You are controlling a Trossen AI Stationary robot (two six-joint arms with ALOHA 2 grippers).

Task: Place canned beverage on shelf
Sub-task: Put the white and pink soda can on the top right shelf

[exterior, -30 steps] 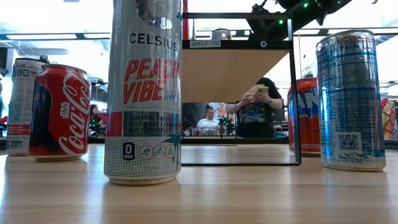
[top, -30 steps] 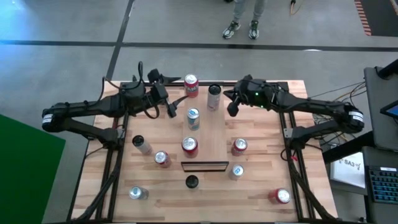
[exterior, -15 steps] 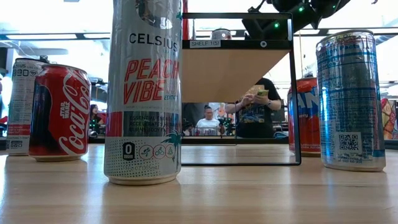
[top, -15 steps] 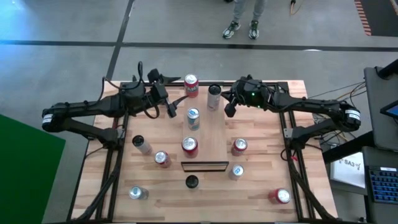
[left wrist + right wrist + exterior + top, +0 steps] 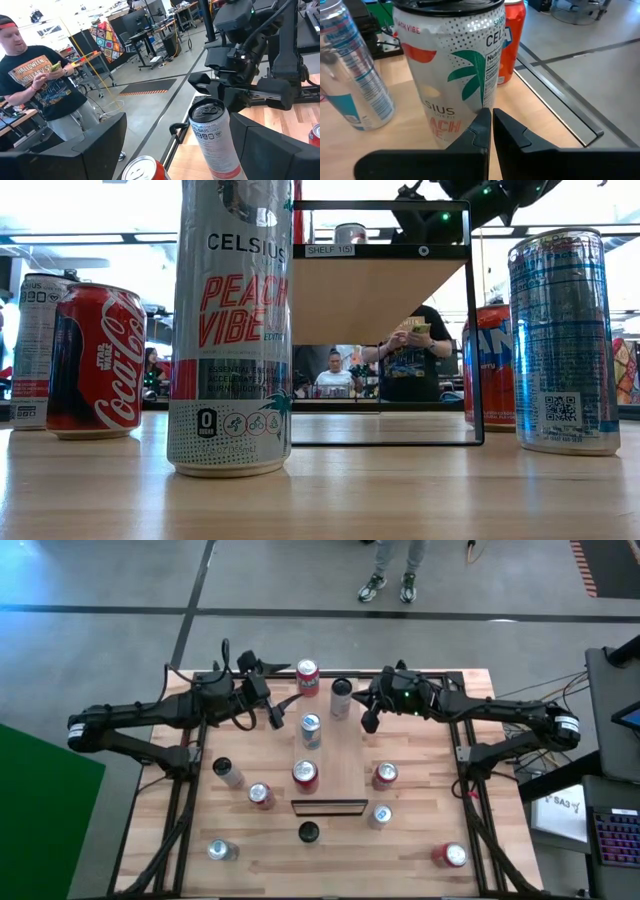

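Note:
The shelf (image 5: pixel 335 755) is a light raised board running from the table's middle to its far edge, with its dark end (image 5: pixel 328 806) nearest me. A tall white Celsius can (image 5: pixel 342 695) (image 5: pixel 450 75) stands upright on the shelf's far part. My right gripper (image 5: pixel 368 721) (image 5: pixel 490 122) is shut at the can's right side. A silver-blue can (image 5: pixel 311 730) and a red can (image 5: pixel 305 774) also stand on the shelf. My left gripper (image 5: pixel 277 710) waits open left of the shelf, holding nothing, and the tall can (image 5: pixel 212 135) shows beyond it. My right gripper has its shut fingertips (image 5: pixel 481 120) at the tall can's side wall (image 5: pixel 470 107), low on the can, and seems to press on it. The fingers come from the table's right, slanting slightly down. The can stands upright on its base on the shelf.
A red can (image 5: pixel 308 675) stands by the shelf's far end. Loose cans dot the table on the left (image 5: pixel 228 773) (image 5: pixel 261 795) (image 5: pixel 221 851), on the right (image 5: pixel 384 775) (image 5: pixel 380 816) (image 5: pixel 452 855), and before the shelf's dark end (image 5: pixel 308 832). A person (image 5: pixel 40 80) stands beyond the table.
My right gripper, still shut, has edged toward the table's left against the tall can and tipped slightly down. The can has shifted a little toward the left on the shelf and stays upright.

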